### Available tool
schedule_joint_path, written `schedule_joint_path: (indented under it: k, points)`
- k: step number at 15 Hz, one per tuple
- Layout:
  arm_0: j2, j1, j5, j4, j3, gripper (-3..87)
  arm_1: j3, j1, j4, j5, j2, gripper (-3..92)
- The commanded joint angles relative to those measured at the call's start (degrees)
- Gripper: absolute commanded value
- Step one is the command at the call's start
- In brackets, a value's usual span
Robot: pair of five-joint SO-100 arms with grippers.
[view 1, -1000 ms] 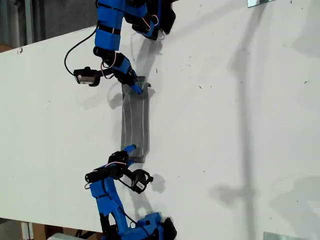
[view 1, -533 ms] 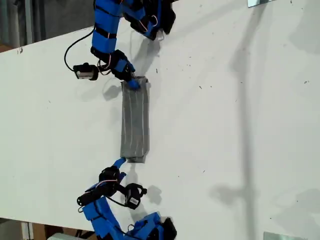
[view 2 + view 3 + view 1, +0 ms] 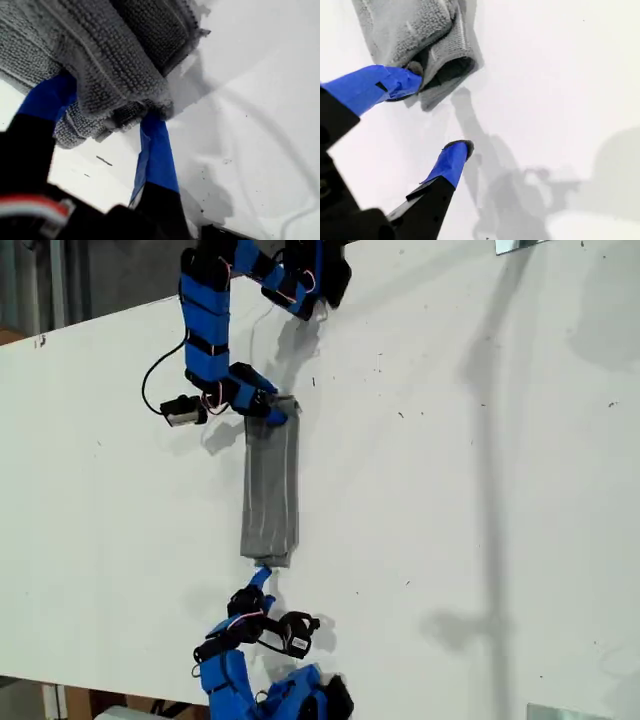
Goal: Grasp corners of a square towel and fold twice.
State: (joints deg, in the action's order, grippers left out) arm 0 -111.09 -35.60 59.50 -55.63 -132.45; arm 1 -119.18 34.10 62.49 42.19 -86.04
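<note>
The towel [image 3: 270, 490] lies as a narrow folded strip on the bench [image 3: 480, 490], stretched between both arms. My first gripper [image 3: 107, 117] clamps one end's layers; my second gripper [image 3: 432, 115] stands apart, one finger touching the other end's corner, probably readying the next fold.

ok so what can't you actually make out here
- Layer count of the towel: too small in the exterior view, and each wrist view shows only one end.
- Fingertips of my first pincer: buried in towel folds in the first wrist view.
- Whether one finger of my second pincer sits under a layer: shadowed in the second wrist view.
- Arm bases: cut by the exterior view's edges.
</note>
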Motion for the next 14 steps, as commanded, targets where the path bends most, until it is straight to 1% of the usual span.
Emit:
schedule_joint_path:
  k: [1,3,5,6,8,10,12,14]
  points:
    - [-8.96,-0.88,2.02,5.45,-9.14,24.6,1.49,1.41,0.70,1.58,1.23,-0.1]
    - [-19.07,-0.97,2.99,9.40,-18.46,24.2,-3.96,3.78,1.32,3.87,-2.81,-0.1]
    - [-25.31,-0.70,3.60,9.84,-22.50,23.6,-16.61,8.61,-0.35,4.75,-16.44,-0.1]
    - [-26.02,-0.79,4.04,10.11,-23.20,23.5,-19.86,6.77,-0.26,7.73,-23.38,-0.1]
    - [-26.02,-0.79,4.83,11.34,-23.82,23.3,-19.86,2.29,4.22,14.33,-29.79,-0.1]
    - [-26.02,-0.44,5.19,11.60,-24.35,22.4,-19.34,-2.20,10.90,19.16,-41.57,-0.1]
    - [-26.19,-0.44,5.89,11.69,-24.70,21.6,-15.03,-3.96,18.28,20.21,-52.21,-0.1]
    - [-26.72,-0.62,6.24,11.78,-25.14,21.2,-8.09,-4.22,20.92,18.46,-51.94,-0.1]
